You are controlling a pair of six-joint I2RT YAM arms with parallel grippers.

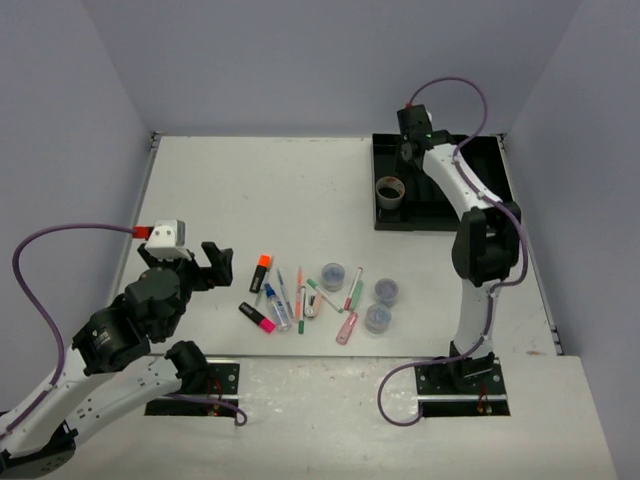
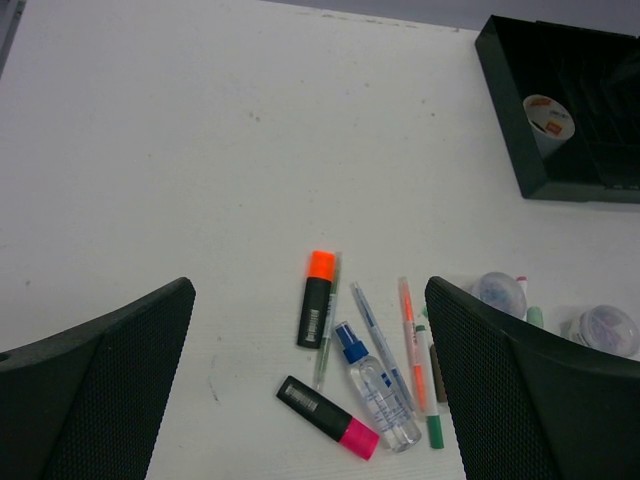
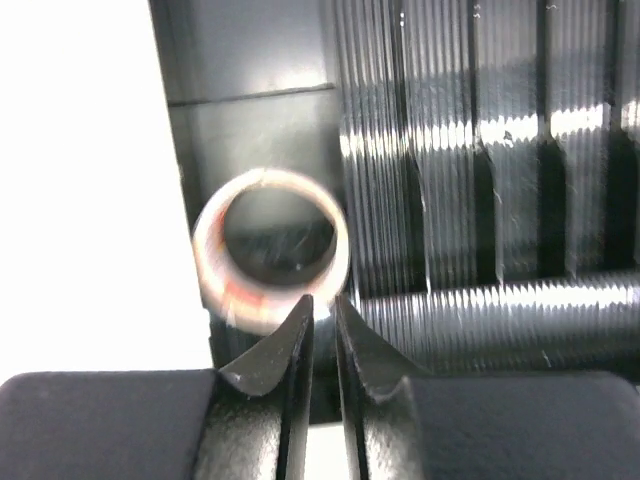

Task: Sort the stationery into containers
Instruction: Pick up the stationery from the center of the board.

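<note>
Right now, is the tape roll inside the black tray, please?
Inside: the tape roll sits within the walls of the tray, near its left edge.

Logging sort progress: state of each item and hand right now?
left hand: open, left of the pens.
right hand: nearly shut, tips at tape roll rim; grip unclear.
tape roll: in tray, left compartment.
highlighters: capped, lying on table.
pens: loose on table, unsorted.
tubs: upright on table, lidded.
</note>
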